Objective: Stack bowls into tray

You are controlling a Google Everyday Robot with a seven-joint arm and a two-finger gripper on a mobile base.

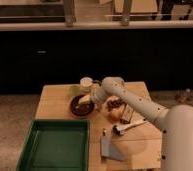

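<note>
1. A dim room with a dark cabinet front behind and a speckled floor. A pale wooden desk (54,100) stands in the middle, with the white robot body at its right edge
2. The large rectangular dark green plastic tray (55,123) lies at the near left corner of the desk, with nothing in it
3. The glossy dark maroon round bowl (81,107) sits just beyond the tray's far right corner. The orange-red round fruit (115,115) sits to its right, beside a dark cluster of small items (114,104)
4. A small pale green cup (74,91) and a cream round container (86,82) stand just behind the maroon bowl
5. The white arm bends down from its elbow, bringing the gripper (86,100) over the right rim of the maroon bowl
6. Its fingers stand wide apart and hold nothing. Whether they touch the rim, I cannot tell
7. The step in hand looks like grasping the maroon bowl. To do it well, straddle the rim with one finger inside and one outside, stay clear of the cup behind, close firmly, then lift level before moving towards the tray
</note>
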